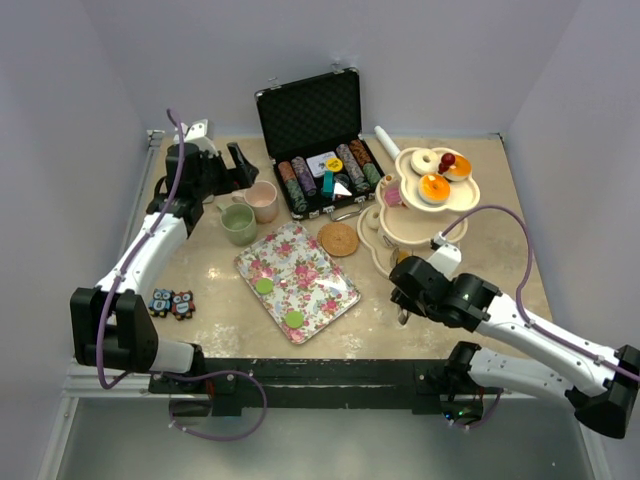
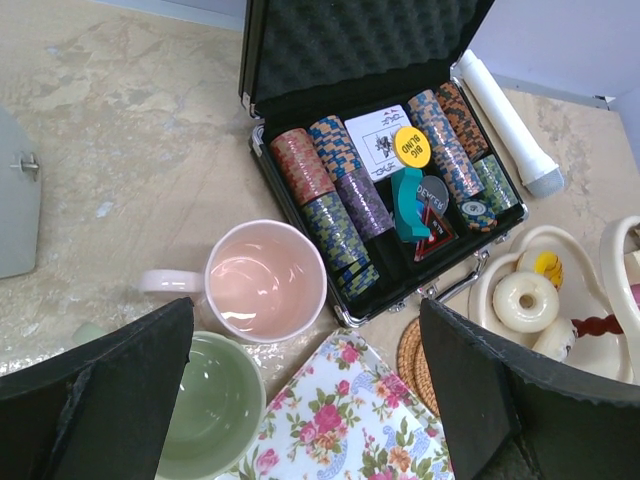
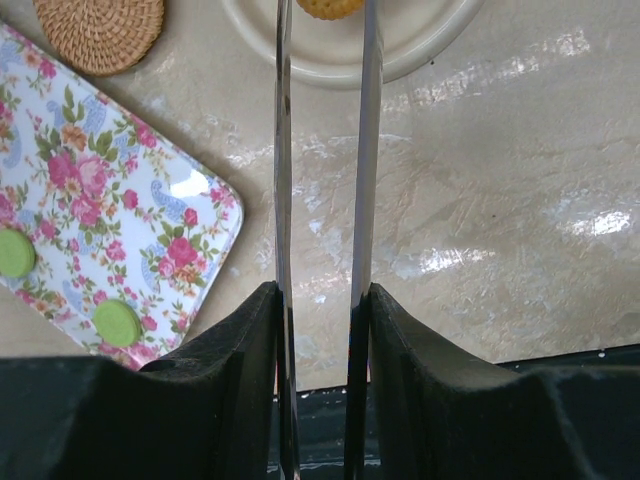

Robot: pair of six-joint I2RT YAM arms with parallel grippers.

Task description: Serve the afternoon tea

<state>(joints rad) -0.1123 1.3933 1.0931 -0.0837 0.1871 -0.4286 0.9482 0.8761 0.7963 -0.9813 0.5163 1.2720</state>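
One pink cup (image 1: 264, 200), one green cup (image 1: 238, 222)

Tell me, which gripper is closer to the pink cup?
Left. The left gripper hovers right beside the pink cup; the right gripper, holding tongs, sits across the table by the stand.

The top external view sits above and behind the arm bases, facing 12 o'clock and downward, far enough to take in the whole table (image 1: 205, 275); the left wrist view, at the table's 10 o'clock, is close over the pink cup (image 2: 265, 280) and green cup (image 2: 215, 400), facing about 1 o'clock toward the chip case (image 2: 370, 60); the right wrist view, at 5 o'clock, looks steeply down along the metal tongs (image 3: 363, 180), very near the tabletop, facing 12 o'clock; all three share the floral tray (image 3: 110, 200) and woven coaster (image 3: 100, 30)
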